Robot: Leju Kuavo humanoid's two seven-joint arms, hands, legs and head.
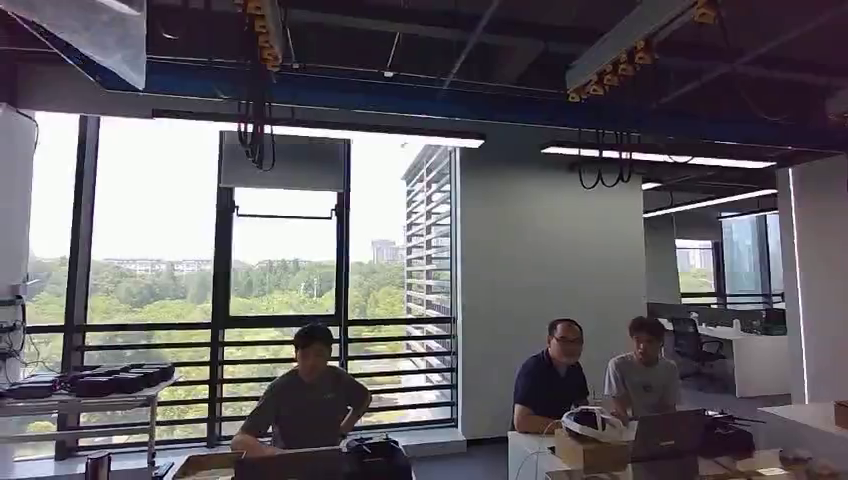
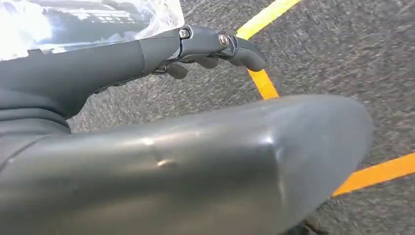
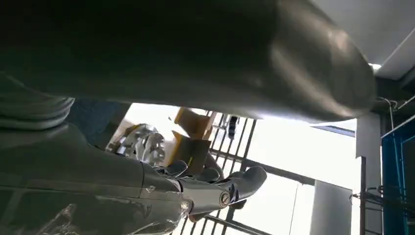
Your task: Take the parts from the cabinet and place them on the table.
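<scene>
Left robot hand (image 2: 205, 51) is open and empty, right robot hand (image 3: 215, 188) maybe too; cabinet unseen, desk in view, progress unclear.

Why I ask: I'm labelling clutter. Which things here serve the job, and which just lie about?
Job: left robot hand, its back under clear plastic film; right robot hand.
Lying about: laptop, white helmet, cardboard box, yellow floor tape.
</scene>
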